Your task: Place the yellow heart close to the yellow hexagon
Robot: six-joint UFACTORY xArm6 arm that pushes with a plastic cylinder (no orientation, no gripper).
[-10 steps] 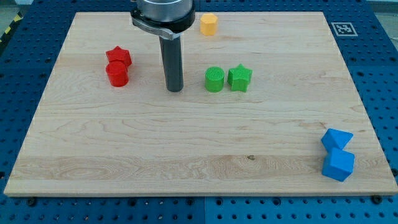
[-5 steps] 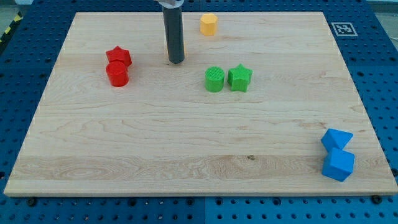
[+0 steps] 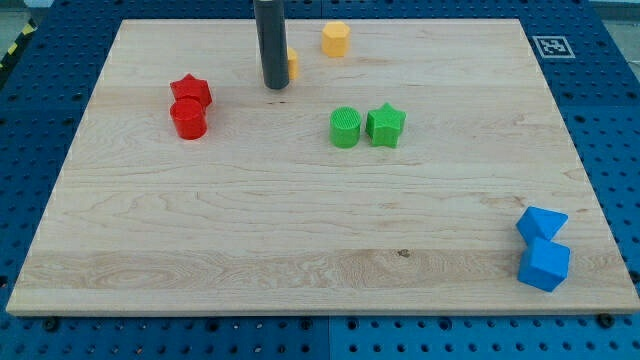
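Note:
My tip [image 3: 275, 86] rests on the board near the view's top, left of centre. A yellow block, the heart [image 3: 292, 66], is mostly hidden behind the rod; only its right edge shows, just right of the rod. The yellow hexagon [image 3: 336, 39] stands near the view's top edge, a short way up and to the right of the heart. The two yellow blocks are apart.
A red star [image 3: 190, 90] and a red cylinder [image 3: 188, 119] touch at the view's left. A green cylinder [image 3: 345, 128] and a green star [image 3: 385, 125] sit side by side at centre. Two blue blocks [image 3: 543, 249] lie at the bottom right. The board's top edge is close by.
My tip has moved toward the view's top, from beside the green cylinder's left to just left of the yellow heart, whose edge now shows behind the rod. No other block has moved.

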